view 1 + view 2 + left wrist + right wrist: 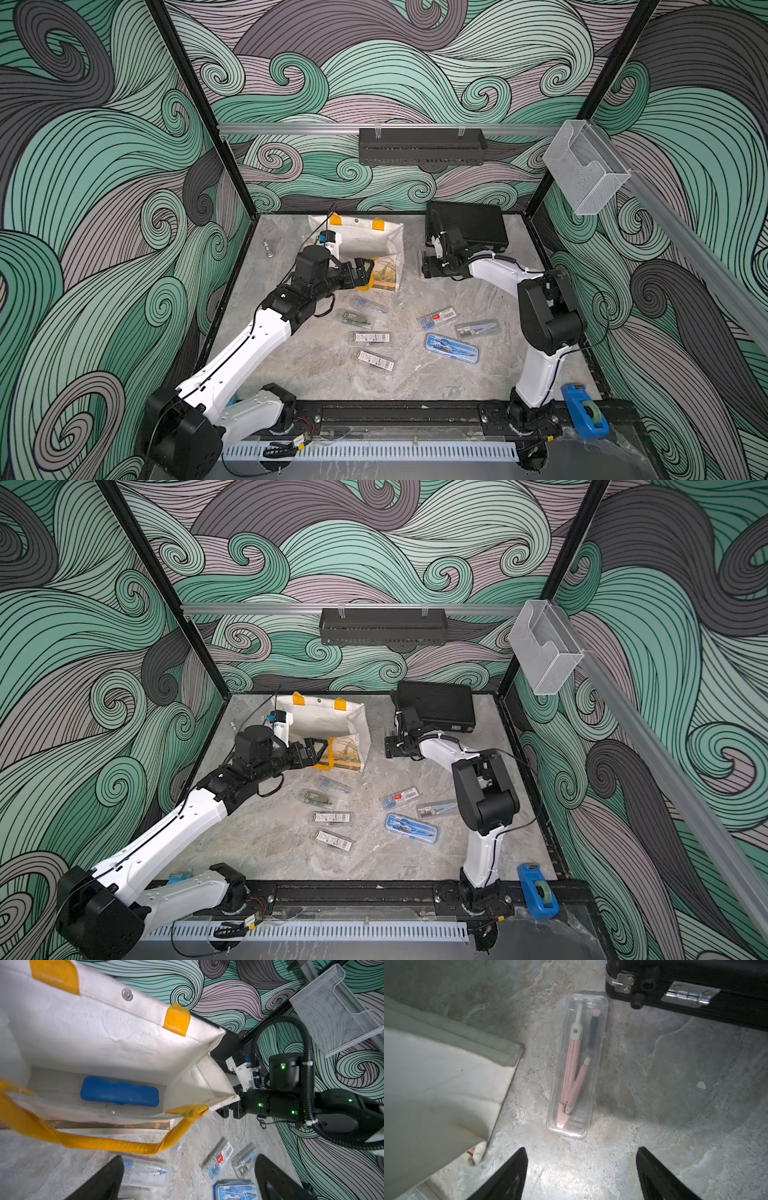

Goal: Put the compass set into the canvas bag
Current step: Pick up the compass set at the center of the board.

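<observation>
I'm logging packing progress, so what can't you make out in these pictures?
- Blue case inside the canvas bag, left wrist view: opaque, contents hidden.
- Label on a clear case, both top views: print too small.
- Black hard case, right wrist view: cut off by the frame edge.
- Bag floor, both top views: hidden by its own walls.

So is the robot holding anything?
Nothing. The left gripper is open near the yellow handle of the cream canvas bag; the right gripper is open by a clear plastic case holding a pink compass.
</observation>
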`<move>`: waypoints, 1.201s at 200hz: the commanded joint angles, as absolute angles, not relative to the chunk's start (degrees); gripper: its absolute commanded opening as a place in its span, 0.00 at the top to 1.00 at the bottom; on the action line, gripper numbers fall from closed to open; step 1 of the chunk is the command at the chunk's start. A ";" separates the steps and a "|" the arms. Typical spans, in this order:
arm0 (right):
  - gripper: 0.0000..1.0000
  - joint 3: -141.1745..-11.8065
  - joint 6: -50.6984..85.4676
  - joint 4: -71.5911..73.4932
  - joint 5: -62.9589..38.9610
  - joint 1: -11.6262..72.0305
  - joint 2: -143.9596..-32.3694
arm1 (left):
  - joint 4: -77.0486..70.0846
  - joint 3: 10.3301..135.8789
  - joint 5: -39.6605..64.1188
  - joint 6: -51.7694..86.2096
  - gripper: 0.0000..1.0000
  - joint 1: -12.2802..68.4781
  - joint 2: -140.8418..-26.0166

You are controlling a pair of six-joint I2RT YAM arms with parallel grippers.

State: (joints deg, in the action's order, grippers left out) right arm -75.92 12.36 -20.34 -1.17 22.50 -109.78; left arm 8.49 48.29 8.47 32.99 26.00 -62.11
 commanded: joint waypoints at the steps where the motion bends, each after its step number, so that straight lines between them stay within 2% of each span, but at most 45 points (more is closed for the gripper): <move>1: 0.18 -79.00 13.57 -22.68 1.44 22.98 -112.25 | 2.29 45.44 9.38 36.66 0.01 25.66 -59.55; 151: 0.29 -87.00 13.01 -24.16 5.57 25.35 -122.10 | 2.20 43.00 6.20 36.57 0.01 25.64 -58.01; 194: 0.36 -88.28 13.68 -25.27 6.85 25.58 -123.87 | 2.11 42.28 5.76 36.30 0.01 25.58 -57.39; 240: 0.50 -88.22 13.71 -25.33 6.50 25.57 -124.20 | 2.11 42.47 5.38 35.86 0.01 25.53 -57.29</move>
State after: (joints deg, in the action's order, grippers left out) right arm -87.42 12.80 -23.97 5.65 25.43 -123.46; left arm 2.94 42.15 6.39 36.77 25.98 -58.19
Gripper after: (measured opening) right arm 0.521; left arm 0.986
